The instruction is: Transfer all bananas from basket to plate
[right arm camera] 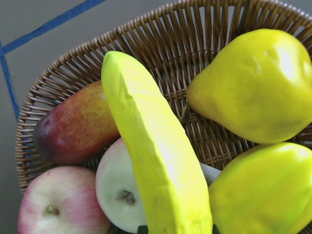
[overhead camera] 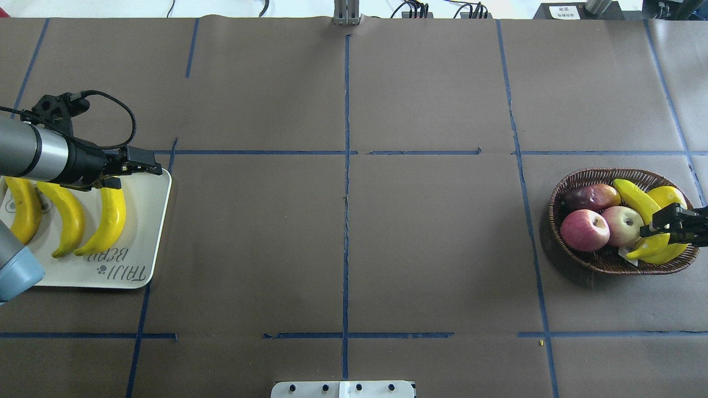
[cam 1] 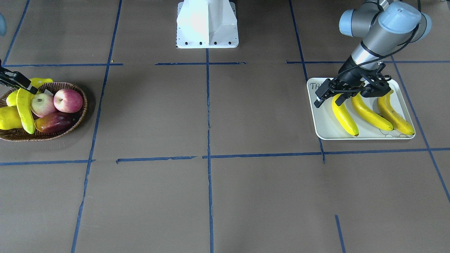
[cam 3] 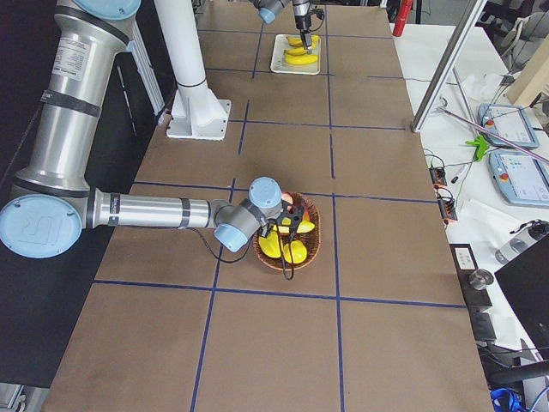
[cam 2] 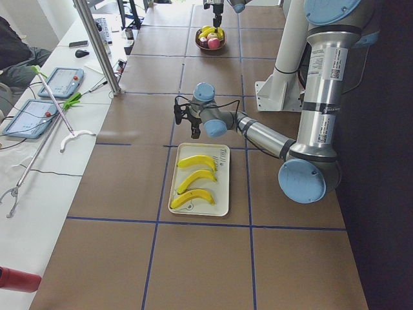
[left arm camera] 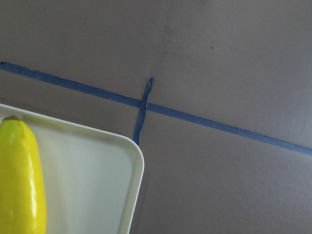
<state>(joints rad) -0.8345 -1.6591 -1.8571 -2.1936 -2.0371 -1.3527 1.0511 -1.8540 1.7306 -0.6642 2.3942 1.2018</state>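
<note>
Three bananas (cam 1: 371, 116) lie side by side on the white plate (cam 1: 327, 135), which also shows in the overhead view (overhead camera: 144, 221). My left gripper (cam 1: 328, 100) hovers open and empty over the end of the banana nearest the table's middle (overhead camera: 108, 221). The left wrist view shows that banana's tip (left arm camera: 19, 185) and the plate's corner (left arm camera: 131, 161). One banana (overhead camera: 633, 196) lies across the fruit in the wicker basket (overhead camera: 553, 204). My right gripper (overhead camera: 666, 224) is down in the basket, its fingers on either side of this banana (right arm camera: 156, 156), closing on it.
The basket also holds two red-pink apples (overhead camera: 585, 229), a dark red mango-like fruit (overhead camera: 591, 196) and plump yellow fruits (right arm camera: 253, 87). The robot's white base (cam 1: 207, 24) stands at the table's robot-side edge. Blue tape lines cross the brown table.
</note>
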